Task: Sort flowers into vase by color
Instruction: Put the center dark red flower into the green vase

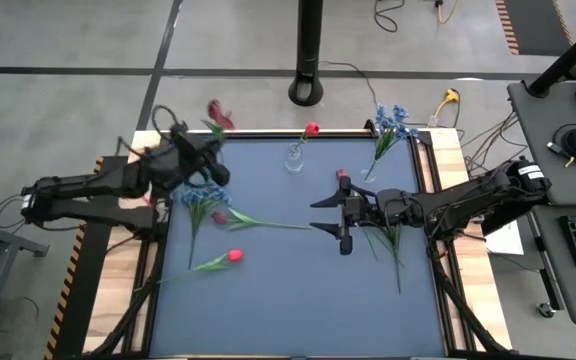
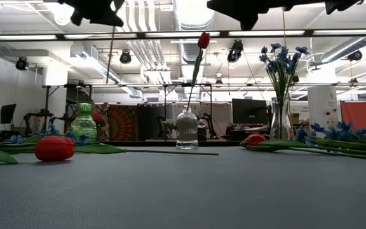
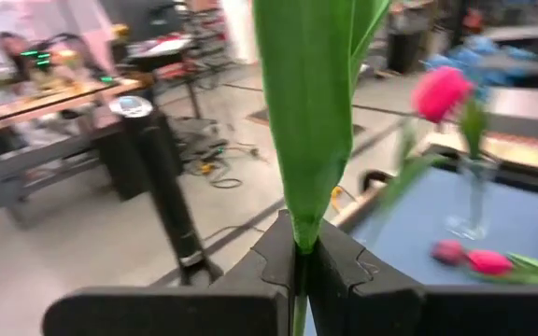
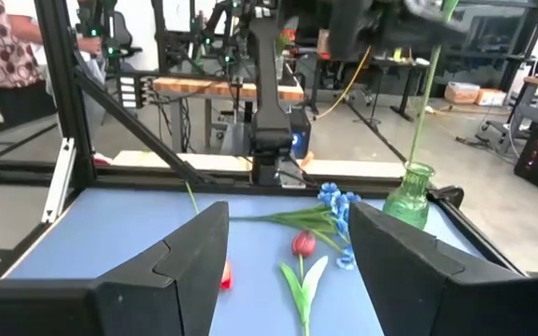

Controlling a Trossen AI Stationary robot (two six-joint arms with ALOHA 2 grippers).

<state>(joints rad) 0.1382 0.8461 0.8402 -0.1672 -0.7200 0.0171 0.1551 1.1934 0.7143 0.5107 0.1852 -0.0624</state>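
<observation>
My left gripper (image 1: 208,165) is raised over the table's far left corner, shut on a flower whose dark red bloom (image 1: 218,112) shows beyond it. A green vase (image 2: 83,121) stands below. A clear vase (image 1: 295,157) holds a red tulip (image 2: 203,40), and a taller vase (image 2: 279,124) holds blue flowers (image 1: 390,122). A red tulip (image 1: 235,256), a blue bunch (image 1: 203,197) and a maroon bloom (image 1: 220,216) lie flat on the mat. My right gripper (image 1: 326,215) hovers open at mid-table, pointing left, with nothing between its fingers. My left gripper pinches the flower between its two fingers at the base of a broad green leaf (image 3: 299,245). The fingers reach in level from the table's left. The leaf stands up above them. The thin stem (image 4: 423,103) hangs below toward the green vase's mouth (image 4: 411,170); whether it is inside cannot be told.
More stems and leaves (image 1: 388,240) lie under my right arm, with a red bloom (image 1: 341,175) near the blue flowers' vase. A black pole (image 1: 310,60) stands beyond the far edge. Bare mat (image 1: 298,300) stretches along the near side.
</observation>
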